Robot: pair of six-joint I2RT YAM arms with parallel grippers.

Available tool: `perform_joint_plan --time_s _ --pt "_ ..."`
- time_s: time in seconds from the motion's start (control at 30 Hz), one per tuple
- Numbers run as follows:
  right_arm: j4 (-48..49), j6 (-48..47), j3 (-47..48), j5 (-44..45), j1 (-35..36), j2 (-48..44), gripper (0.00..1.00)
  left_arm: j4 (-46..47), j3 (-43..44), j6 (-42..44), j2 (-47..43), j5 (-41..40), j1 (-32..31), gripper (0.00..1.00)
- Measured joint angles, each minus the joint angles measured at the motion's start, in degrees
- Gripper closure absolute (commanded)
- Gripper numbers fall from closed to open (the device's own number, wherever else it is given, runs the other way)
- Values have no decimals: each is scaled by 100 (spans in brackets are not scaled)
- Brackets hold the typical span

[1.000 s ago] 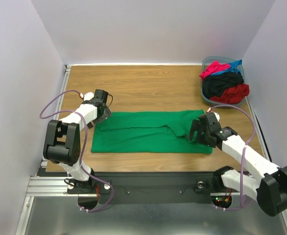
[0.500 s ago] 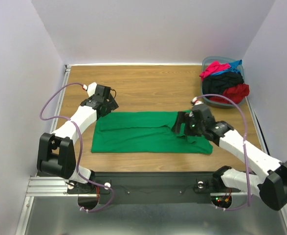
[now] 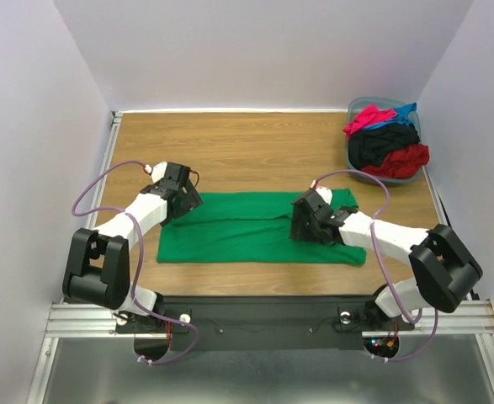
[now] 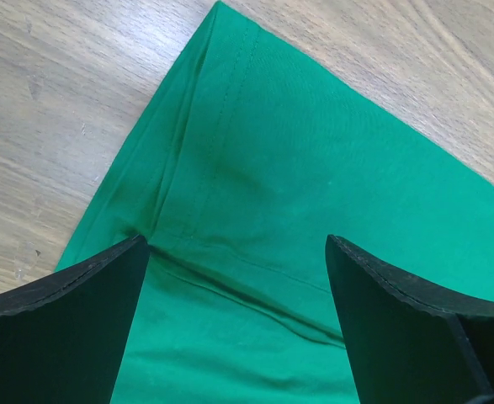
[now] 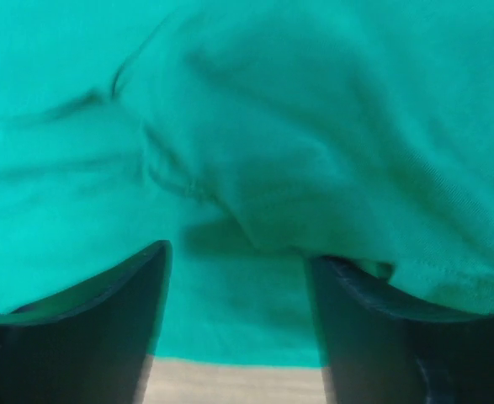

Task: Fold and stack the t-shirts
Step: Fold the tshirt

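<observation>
The left fingers are spread wide, the right ones are closing: the left gripper point(image 4: 238, 252) hovers over the far-left corner of the green t-shirt point(image 3: 247, 231), which lies flat on the table point(image 3: 255, 143); the right gripper point(image 5: 238, 261) is low over its rumpled middle.

Bright, even light from above; the top view is sharp, the right wrist view less so.

The wooden counter point(image 3: 255, 143) is evenly lit, with only faint shadows beside the arms and a pale glare along its back edge. In the left wrist view the green shirt point(image 4: 314, 194) is crisp at its stitching, and the left hand point(image 4: 236, 248) is sharp-edged too. The right wrist view is close and blurred, perhaps out of focus, with a dark shadow under a fold.
</observation>
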Motion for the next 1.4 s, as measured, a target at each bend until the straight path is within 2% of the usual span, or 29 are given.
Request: perform_joint_plan --time_s 0.1,0.17,0.27,0.3,0.37,0.47,0.77,1.0,1.13,1.17,1.3,1.37,1.4 --pt "170 153 -2 249 2 125 47 13 -9 0 -42 4 0 2" --pt "334 267 -2 374 2 208 48 26 -9 0 -66 7 0 2" --pt "494 382 -4 407 2 291 59 33 -9 -2 -94 9 2 2" --pt "540 402 -9 402 2 293 67 37 -9 -7 -96 11 2 2" --pt "638 470 -13 409 4 291 74 42 -9 -13 -96 15 0 2" --pt "785 542 -31 411 4 291 98 42 -9 -15 -96 17 0 2" --pt "964 667 -210 304 28 111 100 42 -9 -35 -101 24 0 2" --pt "994 756 -542 -155 35 -737 100 39 -9 -42 -214 26 0 2" --pt "1029 817 -577 -393 35 -804 99 33 -9 -42 -225 26 0 2" --pt "1043 820 -577 -455 35 -772 98 31 -7 -42 -225 24 0 2" --pt "1071 850 -575 -693 35 -551 81 -7 -2 -42 -225 11 0 2" --pt "1073 844 -575 -881 35 -422 56 -31 9 -44 -225 -2 0 2" --pt "1069 815 -577 -986 35 -391 17 -46 17 -42 -225 -13 0 2"
